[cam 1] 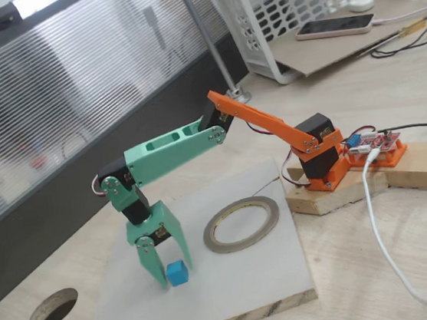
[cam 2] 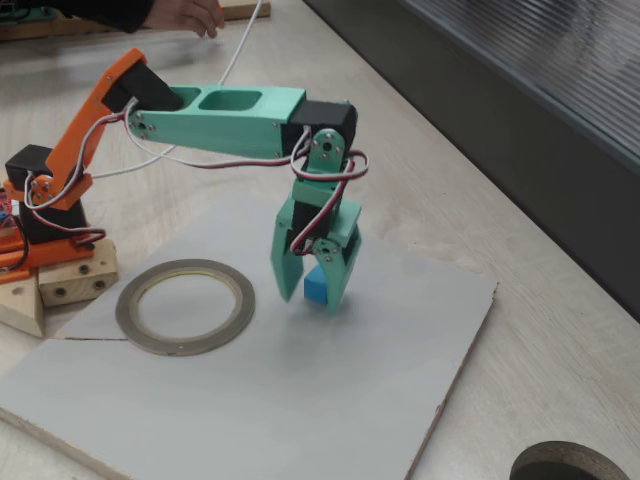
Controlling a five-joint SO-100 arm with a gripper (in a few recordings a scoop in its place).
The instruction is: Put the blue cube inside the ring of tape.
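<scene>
Nearest the lens in a fixed view, the plywood edge of the white board (cam 1: 212, 284) runs across the bottom, with a dark round hole (cam 1: 53, 309) cut in the pale wooden table (cam 1: 408, 238) at lower left. On the board, the green gripper (cam 1: 171, 271) points straight down with its jaws spread, one finger on each side of the blue cube (cam 1: 178, 273); the cube sits on the board between the tips. Whether the fingers (cam 1: 179, 245) touch the cube's faces is hard to tell: in the other fixed view the gripper (cam 2: 318, 290) hides most of the cube (cam 2: 319, 286), leaving only a blue patch between the fingers. The ring of tape (cam 1: 241, 224) lies flat on the board, apart from the cube and nearer the arm's base, its opening bare. Behind it, the orange base (cam 1: 326, 164) sits on a wooden block, with a red circuit board (cam 1: 375, 146) and a white cable (cam 1: 378, 218) beside it. Further back stand a white plastic basket (cam 1: 289, 12), a phone (cam 1: 335, 27) on cardboard, and a ribbed translucent panel (cam 1: 74, 83). In the other fixed view a person's hand (cam 2: 185, 15) is cut off at the top edge.
</scene>
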